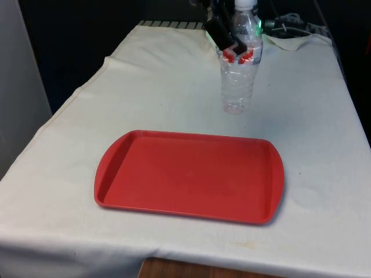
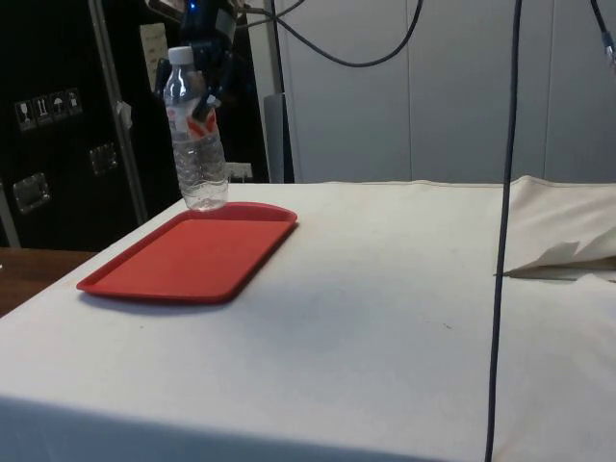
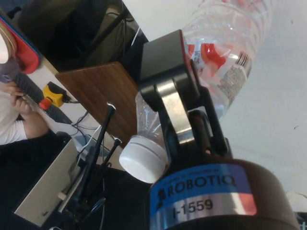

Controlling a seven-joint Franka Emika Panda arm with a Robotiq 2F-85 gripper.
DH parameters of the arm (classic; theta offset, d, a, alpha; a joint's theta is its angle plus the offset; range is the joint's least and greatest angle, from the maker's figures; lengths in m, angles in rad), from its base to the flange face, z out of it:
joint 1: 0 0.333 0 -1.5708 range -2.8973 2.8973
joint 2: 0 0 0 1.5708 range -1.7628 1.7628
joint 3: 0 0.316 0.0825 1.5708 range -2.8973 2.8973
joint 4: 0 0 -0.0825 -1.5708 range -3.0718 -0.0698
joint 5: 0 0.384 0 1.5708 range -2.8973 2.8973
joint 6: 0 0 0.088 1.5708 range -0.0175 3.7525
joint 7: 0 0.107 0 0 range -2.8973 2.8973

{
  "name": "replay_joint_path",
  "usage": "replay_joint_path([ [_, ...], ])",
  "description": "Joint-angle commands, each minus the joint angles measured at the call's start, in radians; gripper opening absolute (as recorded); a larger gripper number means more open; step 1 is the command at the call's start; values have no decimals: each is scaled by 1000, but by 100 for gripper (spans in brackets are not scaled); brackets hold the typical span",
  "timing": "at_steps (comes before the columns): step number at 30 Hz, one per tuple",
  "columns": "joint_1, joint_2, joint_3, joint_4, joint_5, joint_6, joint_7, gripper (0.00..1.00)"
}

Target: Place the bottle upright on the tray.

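A clear plastic bottle [image 1: 236, 81] with a white cap and a red label stands upright in my gripper [image 1: 239, 53], which is shut on its upper body at the label. The bottle's base is just past the far edge of the red tray [image 1: 116, 174]; I cannot tell whether it touches the cloth. From the side, the bottle [image 2: 197, 159] rises at the far end of the tray [image 2: 144, 274], the gripper [image 2: 206, 101] clamped near its shoulder. In the wrist view one of the black fingers [image 3: 165, 67] presses against the bottle [image 3: 225, 28], its cap [image 3: 143, 159] close to the camera.
Crumpled cloth and cables [image 1: 293, 32] lie at the table's far end on the front view's right. A black cable [image 2: 504, 192] hangs down in the side view. In the wrist view a person's arm [image 3: 17, 127] is beside a yellow box with a red button [image 3: 52, 94].
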Motion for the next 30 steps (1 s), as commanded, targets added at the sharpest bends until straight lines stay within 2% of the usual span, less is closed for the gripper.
replay_joint_path([
  [1,0,-1,0,0,1,2,-2,33],
  [6,0,2,0,2,1,1,-1,33],
  [12,-9,41,-6,49,8,-6,2,33],
  [13,-2,20,-5,23,3,1,1,33],
  [14,-9,41,-6,49,8,-6,2,33],
  [19,-14,84,-24,102,25,-22,0,33],
  [21,-9,85,-29,101,27,-19,0,33],
  [22,-16,104,-32,124,33,-28,-1,33],
  [30,-25,143,-48,161,49,-30,-11,33],
])
